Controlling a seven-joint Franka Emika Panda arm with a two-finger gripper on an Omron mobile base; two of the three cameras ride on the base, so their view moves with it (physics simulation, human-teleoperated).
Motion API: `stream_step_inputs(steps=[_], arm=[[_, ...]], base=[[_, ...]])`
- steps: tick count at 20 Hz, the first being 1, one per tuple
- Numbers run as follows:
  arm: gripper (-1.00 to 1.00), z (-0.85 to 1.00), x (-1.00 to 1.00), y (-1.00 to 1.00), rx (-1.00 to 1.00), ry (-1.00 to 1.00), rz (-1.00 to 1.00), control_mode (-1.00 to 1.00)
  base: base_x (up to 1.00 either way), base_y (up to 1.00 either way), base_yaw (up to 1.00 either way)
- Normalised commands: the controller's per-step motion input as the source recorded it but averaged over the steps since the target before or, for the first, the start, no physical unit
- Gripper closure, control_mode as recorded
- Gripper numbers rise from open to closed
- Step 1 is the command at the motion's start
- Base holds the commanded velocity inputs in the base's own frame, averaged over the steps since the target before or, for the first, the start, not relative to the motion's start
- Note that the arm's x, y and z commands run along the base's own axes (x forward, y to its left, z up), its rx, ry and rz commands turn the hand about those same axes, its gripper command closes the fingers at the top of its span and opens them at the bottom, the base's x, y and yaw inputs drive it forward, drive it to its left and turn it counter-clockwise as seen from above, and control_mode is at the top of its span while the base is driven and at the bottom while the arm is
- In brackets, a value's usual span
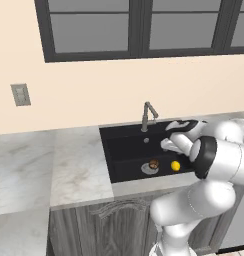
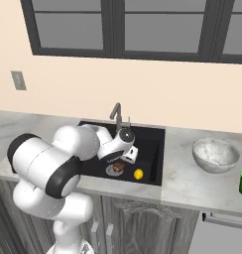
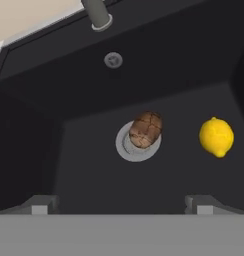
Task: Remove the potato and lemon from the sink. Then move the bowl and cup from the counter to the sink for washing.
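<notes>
Fingers [image 3: 41,204] spread wide, nothing between them, gripper [image 3: 122,207] hovering over the sink [image 3: 54,150]. Potato [image 3: 145,129] sits on the drain [image 3: 125,147], straight ahead of the gap, slightly right of centre, long axis tilted off the finger line. Lemon [image 3: 216,136] lies apart, beyond the right fingertip. Potato looks like the nearer pick: descend, small wrist roll.

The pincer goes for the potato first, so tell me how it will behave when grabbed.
The potato looks rounded and lumpy, so it may roll off the drain it sits on if nudged. It is probably stiff, so it should not squash. Its uneven skin likely grips better than the smooth lemon beside it.
</notes>
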Motion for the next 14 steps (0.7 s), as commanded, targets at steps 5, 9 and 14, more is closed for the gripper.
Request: stream_step_inputs(steps=[5,9,14], arm=[[-1.00,-0.11,0.11,-0.02,0.00,-0.01,-0.04,-1.00],[-1.00,-0.11,0.11,-0.03,0.00,-0.05,-0.03,-1.00],[-1.00,-0.12,0.10,-0.03,-0.01,-0.07,-0.02,-1.00]], base=[[0.00,0.00,0.00],[0.00,0.00,0.00],[0.00,0.00,0.00]])
